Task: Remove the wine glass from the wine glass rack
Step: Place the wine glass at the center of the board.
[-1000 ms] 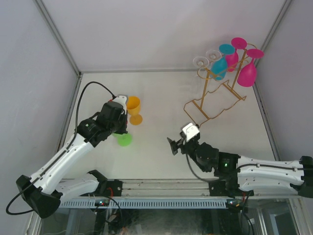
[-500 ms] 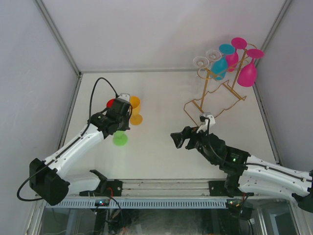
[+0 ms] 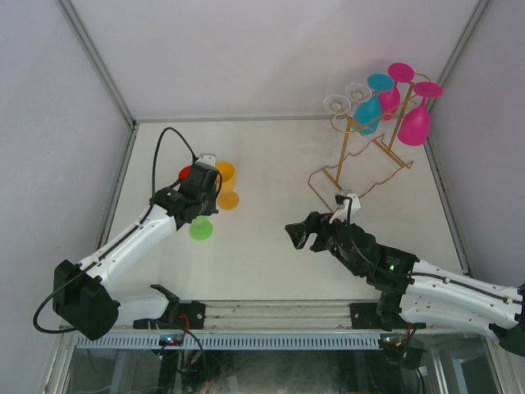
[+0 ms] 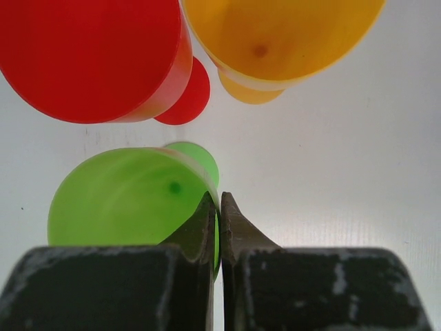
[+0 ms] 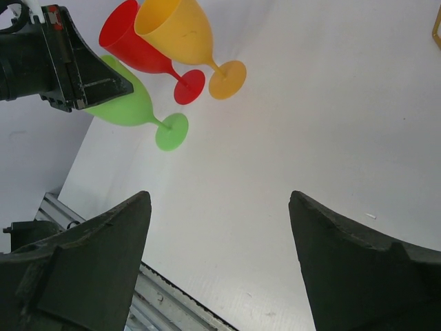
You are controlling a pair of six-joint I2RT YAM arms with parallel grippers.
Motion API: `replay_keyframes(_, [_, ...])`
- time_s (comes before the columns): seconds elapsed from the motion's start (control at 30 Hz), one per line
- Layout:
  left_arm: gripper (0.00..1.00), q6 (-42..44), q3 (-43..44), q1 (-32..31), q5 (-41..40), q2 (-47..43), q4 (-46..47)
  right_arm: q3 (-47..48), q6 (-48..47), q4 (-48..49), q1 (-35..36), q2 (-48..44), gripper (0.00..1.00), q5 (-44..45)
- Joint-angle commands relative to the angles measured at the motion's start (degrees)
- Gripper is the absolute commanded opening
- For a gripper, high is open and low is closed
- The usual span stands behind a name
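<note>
Surface (image 3: 271, 164) of pale white carries everything. The gold wine glass rack (image 3: 343, 153) stands at its far right corner, and that rack is the reference for every place below.

The left arm (image 3: 131, 242) stretches out far to the left of the rack, wrist tipped down over a cluster of three glasses. The right arm (image 3: 443, 287) lies low on the near side of the rack, its wrist turned away from the rack toward that cluster.

Pink (image 3: 417, 123), teal (image 3: 369, 111) and clear (image 3: 336, 104) glasses hang bowl-down from the rack's loops. Well away to the rack's left, a green wine glass (image 5: 127, 107) stands beside a red glass (image 5: 131, 41) and an orange glass (image 5: 179, 31). The coloured glasses look like light, stiff, smooth plastic. They are probably slippery and quick to tip on their narrow feet. A hanging glass is best taken by its stem or low on the bowl and slid out along the loop.

The left claw (image 4: 218, 204) is pinched together on the thin rim of the green wine glass. The right claw (image 5: 219, 196) has its jaws wide apart, holds nothing, and sits near the rack's base.
</note>
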Motion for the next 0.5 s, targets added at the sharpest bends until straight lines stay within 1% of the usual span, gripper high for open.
replay_keyframes(0.0, [0.04,-1.6,-1.7,1.0,2.2,-0.9,2.1,2.0,1.5,0.0,-0.3,0.0,0.81,1.1])
replay_keyframes(0.13, [0.04,-1.9,-1.5,1.7,3.5,-1.0,2.1,2.0,1.8,-0.1,-0.4,0.4,0.81,1.0])
replay_keyframes(0.4, [0.06,-1.9,-1.5,2.3,3.5,-1.1,1.6,2.0,1.8,0.0,-0.4,0.7,0.81,0.4])
replay_keyframes(0.47, [0.08,-2.0,-1.5,2.3,3.6,-1.3,1.6,2.0,1.8,-0.1,-0.5,0.8,0.81,0.3])
